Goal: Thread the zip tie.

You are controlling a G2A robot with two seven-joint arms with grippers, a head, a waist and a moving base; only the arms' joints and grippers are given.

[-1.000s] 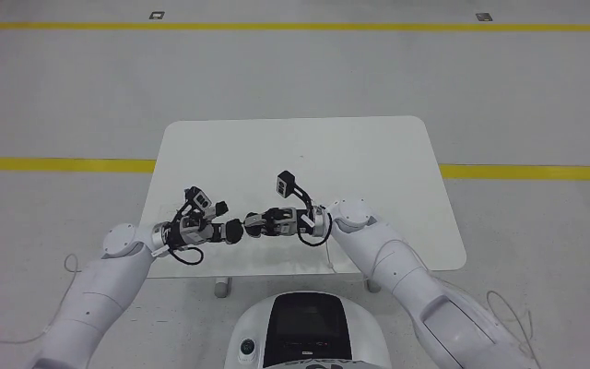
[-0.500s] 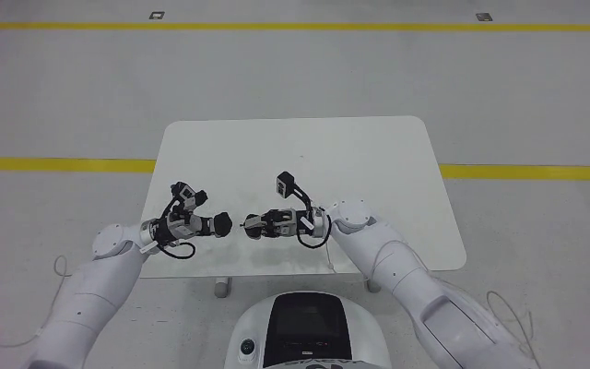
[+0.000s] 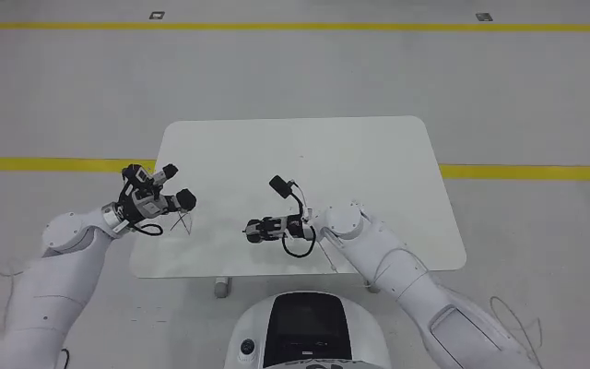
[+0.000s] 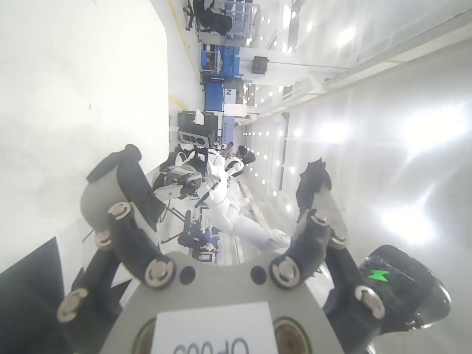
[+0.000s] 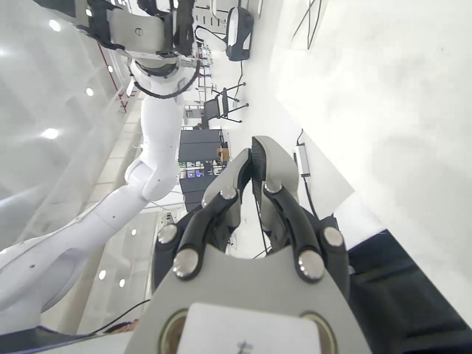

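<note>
Top view: zip tie (image 3: 182, 221) is held in the right gripper; left gripper (image 3: 179, 185) spread, right gripper (image 3: 249, 231) pressed together.

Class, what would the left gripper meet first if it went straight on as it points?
Probably nothing: left gripper aims across the white table; the way looks free, though depth is unclear.

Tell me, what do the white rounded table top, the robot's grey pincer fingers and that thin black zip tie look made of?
White rounded table top: smooth matte laminate or painted board, judging by its even, low-glare face.
Grey fingers of the right gripper: dull metal plates with shiny rivets; ribbed black inner pads, probably rubber.
Thin black zip tie: likely plastic, too thin to confirm.
</note>
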